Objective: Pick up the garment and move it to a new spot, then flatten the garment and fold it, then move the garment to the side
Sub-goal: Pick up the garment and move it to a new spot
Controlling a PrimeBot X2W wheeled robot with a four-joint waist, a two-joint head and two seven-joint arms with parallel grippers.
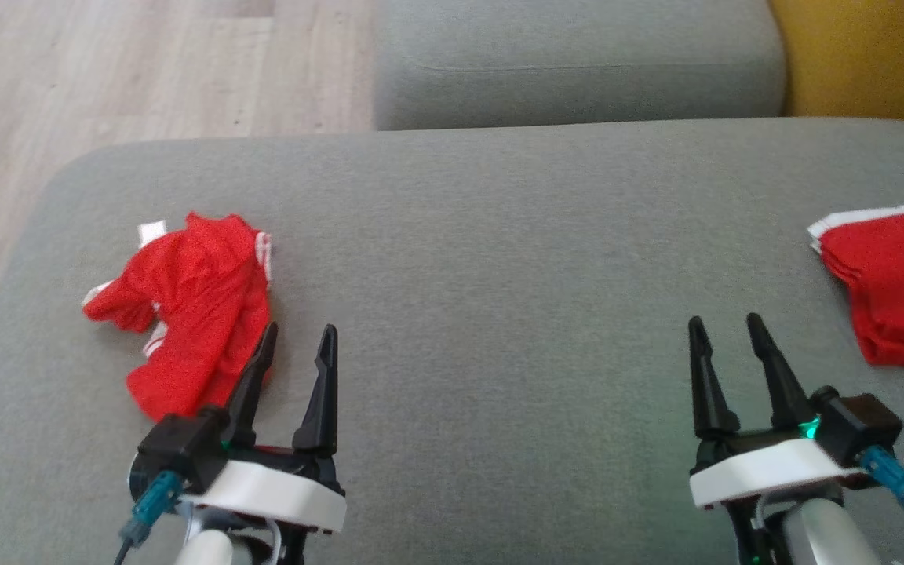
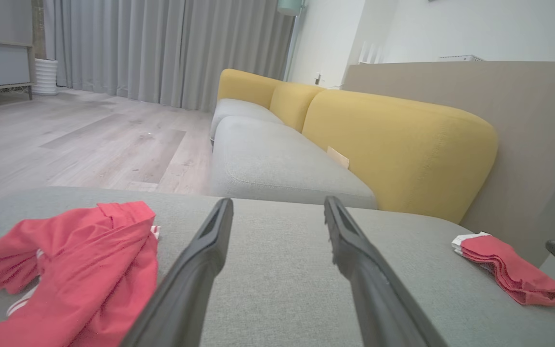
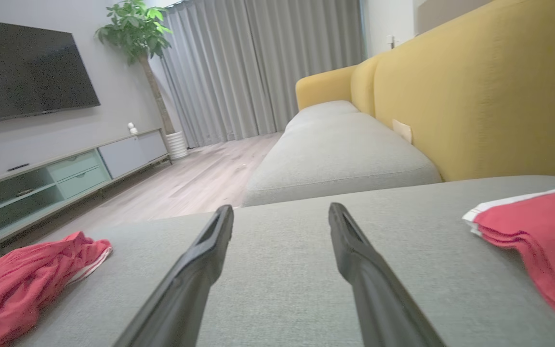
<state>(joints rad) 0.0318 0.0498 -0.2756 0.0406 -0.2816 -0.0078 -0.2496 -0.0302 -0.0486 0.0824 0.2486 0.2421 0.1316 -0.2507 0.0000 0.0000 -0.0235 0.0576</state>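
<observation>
Two end effectors hover low over the grey seat cushion (image 1: pixel 499 235), both empty. The left end effector (image 1: pixel 300 329) has its two dark fingers spread wide apart. The right end effector (image 1: pixel 725 320) is likewise open, fingers parted with bare fabric between them.

There are two red garments with white trim. The crumpled red garment (image 1: pixel 193 306) lies in a loose heap at the cushion's left, just beside the left end effector's outer finger; whether they touch cannot be told. It sits near the cushion's rounded left edge. The folded red garment (image 1: pixel 903 290) lies in a neat stack at the far right, near the right end effector but apart from it, running out of the head view's right border.

Between the two garments the cushion is a wide stretch of plain grey cloth. Past its far edge sits a second grey cushion (image 1: pixel 577 63), with a yellow backrest (image 1: pixel 868 55) to the right and wooden floor (image 1: pixel 107 78) to the left.
</observation>
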